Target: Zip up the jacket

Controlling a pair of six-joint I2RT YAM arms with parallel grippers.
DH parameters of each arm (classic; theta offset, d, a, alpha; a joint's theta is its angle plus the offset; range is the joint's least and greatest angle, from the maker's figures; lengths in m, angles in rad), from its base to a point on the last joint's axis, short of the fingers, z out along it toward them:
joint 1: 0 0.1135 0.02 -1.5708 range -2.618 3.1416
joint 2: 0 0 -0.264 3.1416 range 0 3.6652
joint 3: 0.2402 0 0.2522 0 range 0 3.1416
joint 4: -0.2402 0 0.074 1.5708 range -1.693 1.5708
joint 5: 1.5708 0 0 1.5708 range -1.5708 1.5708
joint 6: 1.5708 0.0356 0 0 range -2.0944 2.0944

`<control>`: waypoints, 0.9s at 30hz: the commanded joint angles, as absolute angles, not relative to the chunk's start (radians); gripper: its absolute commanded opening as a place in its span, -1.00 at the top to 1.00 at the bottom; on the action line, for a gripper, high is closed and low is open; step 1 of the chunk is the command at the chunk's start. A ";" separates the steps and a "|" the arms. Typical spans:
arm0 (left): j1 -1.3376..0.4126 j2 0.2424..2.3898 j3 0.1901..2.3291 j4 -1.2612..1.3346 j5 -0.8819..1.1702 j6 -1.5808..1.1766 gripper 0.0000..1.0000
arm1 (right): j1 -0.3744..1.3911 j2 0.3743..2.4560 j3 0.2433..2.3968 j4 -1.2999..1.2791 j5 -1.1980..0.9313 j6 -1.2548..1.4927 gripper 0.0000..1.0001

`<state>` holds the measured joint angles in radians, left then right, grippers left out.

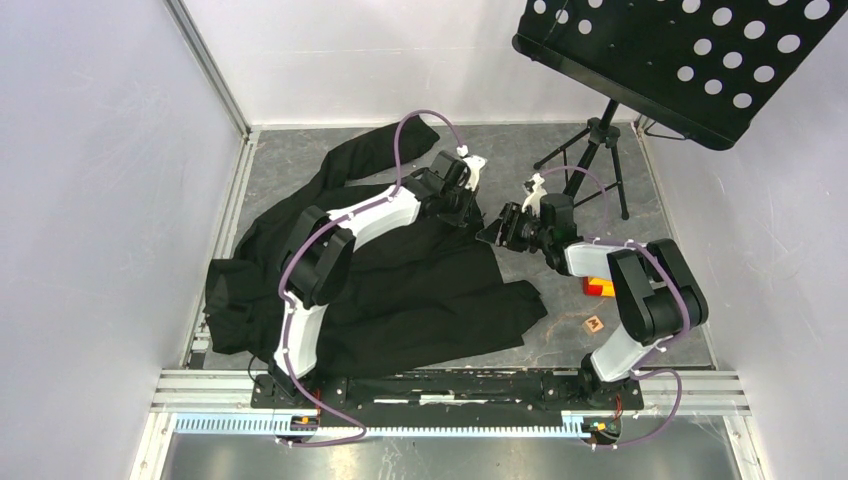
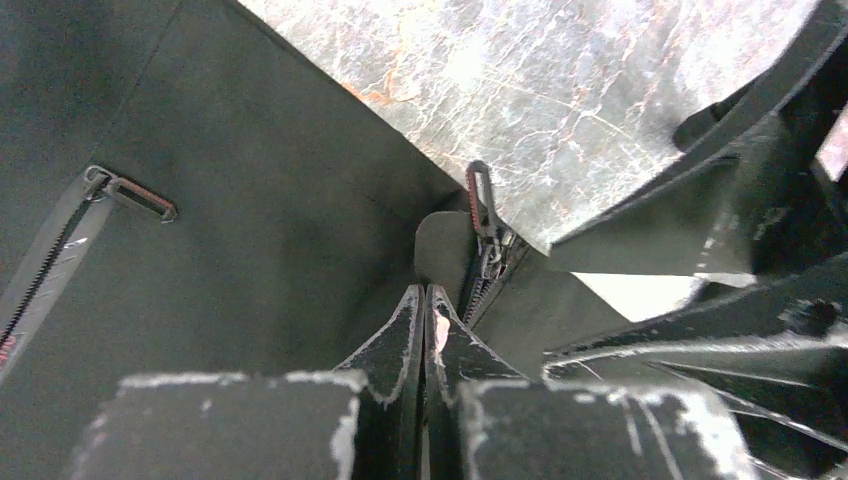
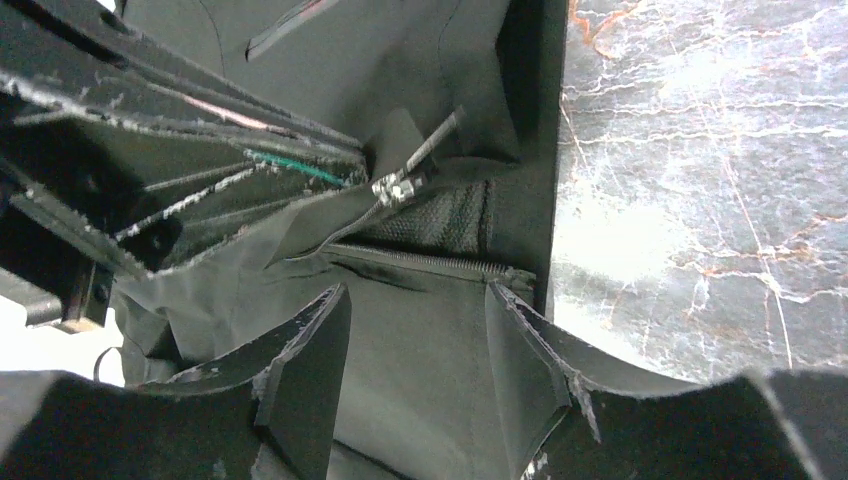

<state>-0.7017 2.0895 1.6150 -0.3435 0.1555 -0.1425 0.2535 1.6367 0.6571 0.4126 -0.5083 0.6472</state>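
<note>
Jacket point(image 1: 400, 290) is lying on the table point(image 1: 510, 160); we are pinching its edge beside the slider point(image 2: 492, 250) with our left gripper point(image 2: 425, 292), right gripper point(image 3: 418, 293) gaping over it.

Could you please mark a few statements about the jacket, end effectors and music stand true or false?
1. The left end effector is shut on the jacket beside the zipper slider. True.
2. The right end effector is shut. False: it is open, with jacket fabric between its fingers.
3. The music stand lies on the jacket. False: it stands at the far right, off the jacket.
4. A pocket zipper shows in the left wrist view. True.
</note>
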 commanded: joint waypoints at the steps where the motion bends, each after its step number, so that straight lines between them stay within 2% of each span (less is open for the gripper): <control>1: -0.696 2.030 1.588 -0.286 0.239 -0.213 0.95 | 0.245 1.672 0.694 0.503 -0.518 0.752 -0.18; 9: -0.696 2.040 1.585 -0.271 0.290 -0.239 0.95 | 0.233 1.685 0.699 0.505 -0.507 0.808 -0.13; 15: -0.696 2.040 1.582 -0.268 0.303 -0.247 0.95 | 0.226 1.744 0.724 0.471 -0.511 0.886 0.12; 27: -0.692 2.052 1.578 -0.273 0.331 -0.266 0.96 | 0.205 1.768 0.743 0.474 -0.515 0.871 0.27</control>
